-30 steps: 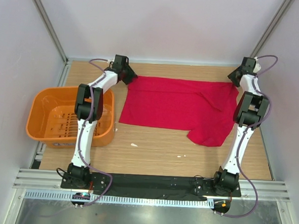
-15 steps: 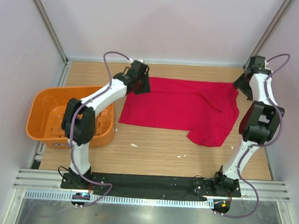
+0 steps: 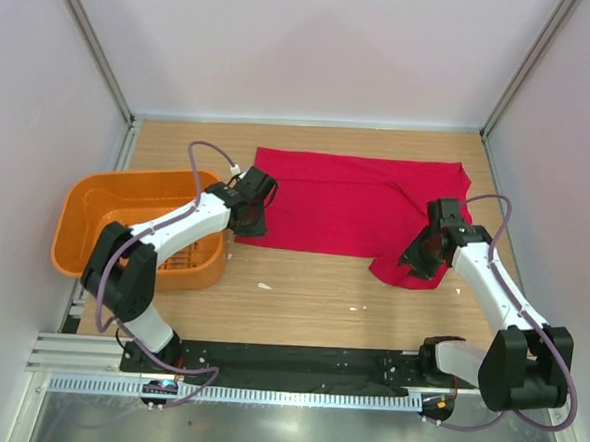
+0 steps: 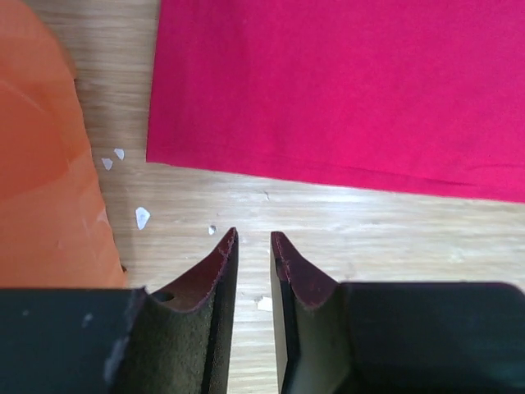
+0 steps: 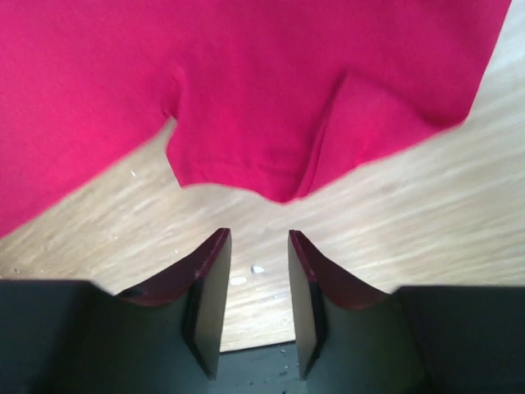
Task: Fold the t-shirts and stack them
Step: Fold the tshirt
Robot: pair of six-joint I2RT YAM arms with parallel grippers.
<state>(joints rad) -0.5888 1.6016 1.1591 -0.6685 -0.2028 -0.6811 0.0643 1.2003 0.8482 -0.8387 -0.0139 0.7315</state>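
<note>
At the near edge of the surface (image 3: 310, 297), both arm bases sit on a black mounting plate (image 3: 296, 362). A few white flecks (image 3: 264, 285) lie on the bare wood just beyond it.

Farther in on the right, the right pincer (image 3: 421, 257) hovers at the near side of the t-shirt's (image 3: 351, 199) sleeve. In the wrist view the right pincer (image 5: 258, 234) is narrowly parted with nothing between its fingers. Its tips are over bare wood, just short of the rounded sleeve edge of the t-shirt (image 5: 246, 82).

On the left at about the same depth, the left pincer (image 3: 251, 206) sits at the shirt's near left corner. Its own camera shows the left pincer (image 4: 250, 235) with only a slim gap and nothing held. Its tips are over wood just near of the straight hem of the t-shirt (image 4: 344, 82), close to the corner. Neither pincer touches the wood.

The orange basket (image 3: 72, 212) stands at the left, its wall just beside the left arm.

The red t-shirt lies flat across the far half of the surface, from the middle to the right. The sleeve flap reaches nearward at its right end.
</note>
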